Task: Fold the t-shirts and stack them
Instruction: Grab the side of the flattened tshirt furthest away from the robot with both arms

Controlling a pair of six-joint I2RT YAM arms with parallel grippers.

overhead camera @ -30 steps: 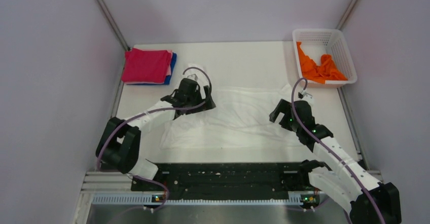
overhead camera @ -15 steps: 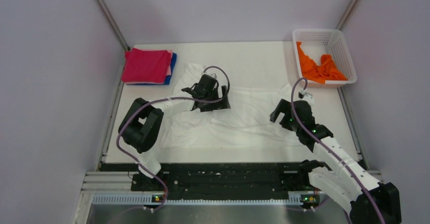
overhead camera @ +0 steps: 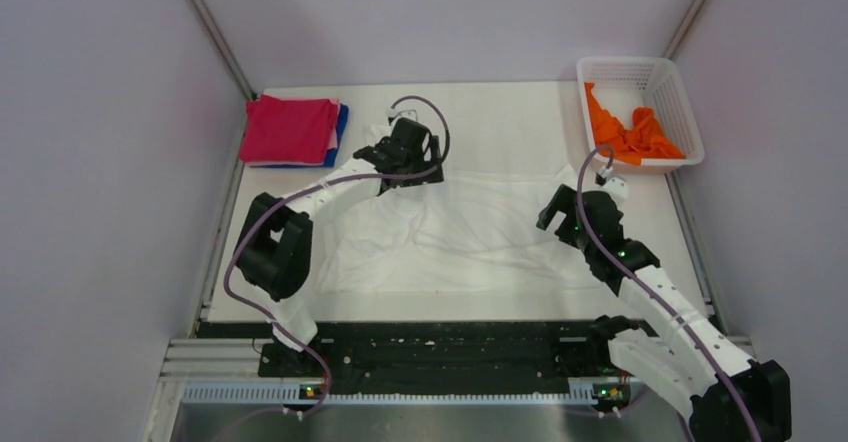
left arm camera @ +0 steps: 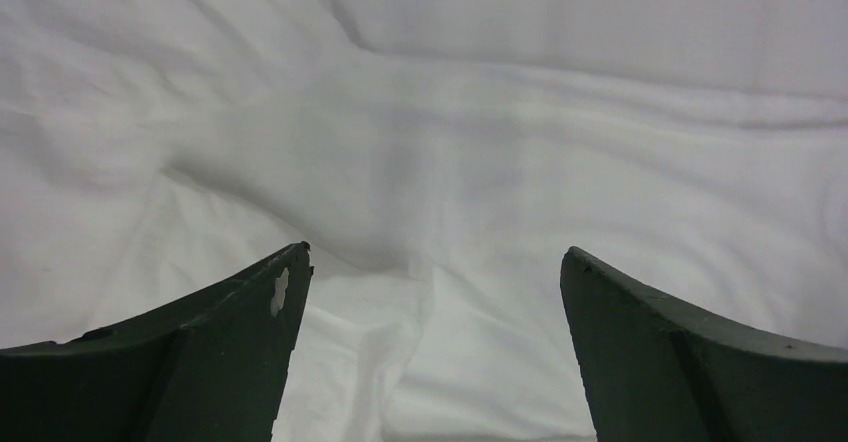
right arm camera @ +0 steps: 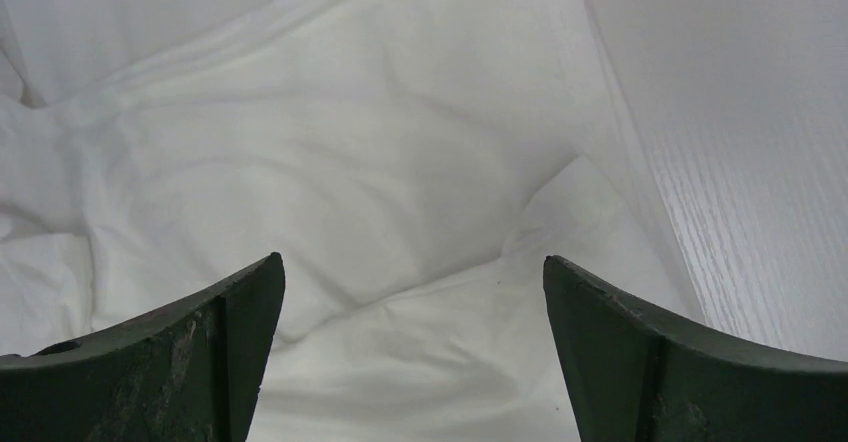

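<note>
White t-shirt (overhead camera: pixel 480 232) lies spread and creased across the middle of the worktop (overhead camera: pixel 500 112). Left arm (overhead camera: pixel 335 187): jaws spread wide over the shirt's far left part, gripping nothing. Right arm (overhead camera: pixel 650 287): jaws equally wide above its right edge, likewise empty.

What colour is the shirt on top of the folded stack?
Magenta-red top shirt, clearest in the top external view.
</note>
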